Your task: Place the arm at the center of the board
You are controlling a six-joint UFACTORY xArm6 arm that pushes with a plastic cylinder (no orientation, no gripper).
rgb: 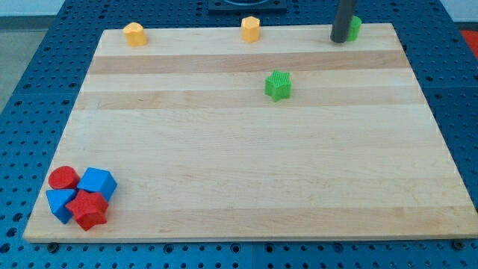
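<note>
My tip (338,39) is at the top right of the wooden board (246,149), near its top edge. It stands right beside a green block (353,28), which is partly hidden behind the rod. A green star-shaped block (278,85) lies below and to the left of the tip, toward the board's upper middle. A yellow block (134,33) and a yellow hexagonal block (250,29) sit along the top edge to the left of the tip.
A cluster sits at the bottom left corner: a red cylinder (63,178), a blue cube (98,182), a blue triangular block (60,203) and a red star-shaped block (89,209). A blue perforated table (22,90) surrounds the board.
</note>
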